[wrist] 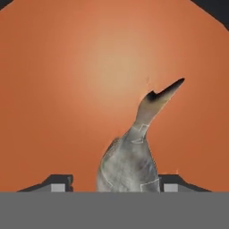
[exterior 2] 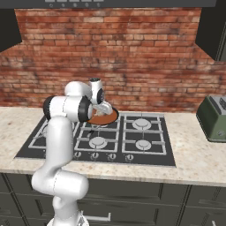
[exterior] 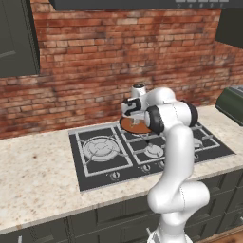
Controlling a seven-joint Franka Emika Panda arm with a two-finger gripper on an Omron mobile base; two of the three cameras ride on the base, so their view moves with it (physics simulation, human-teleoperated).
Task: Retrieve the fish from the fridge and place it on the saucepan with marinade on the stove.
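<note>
A: Fish (wrist: 129, 156) — pale grey, slim, dark forked tail pointing away from the camera. In the hand view it lies over the orange marinade (wrist: 67, 89), body between the two finger tips at the bottom of the frame

B: Jaws?

A: Standing apart. The left tip sits clear of the fish's flank with a gap, the right tip is right against it, so it is not clamped. Gripper (wrist: 115, 185) hovers directly above the pan

B: Is the fish resting in the liquid or just over it?

A: Cannot tell for certain; the tail appears to meet the surface, with a small disturbance beside it

B: Handling notes?

A: Judgement only: light, soft, probably slick once coated. If a regrasp were needed, take the thick mid-body across its width, not the thin tail, which would bend or slip

B: Wider setting?

A: From the base views the saucepan (exterior 2: 106, 117) sits on a rear burner of the stove (exterior 2: 145, 145), arm folded over it, brick wall behind. A green appliance (exterior 2: 214, 117) stands on the counter well to the right

B: Status?

A: Placement looks essentially done; release seems under way
</note>
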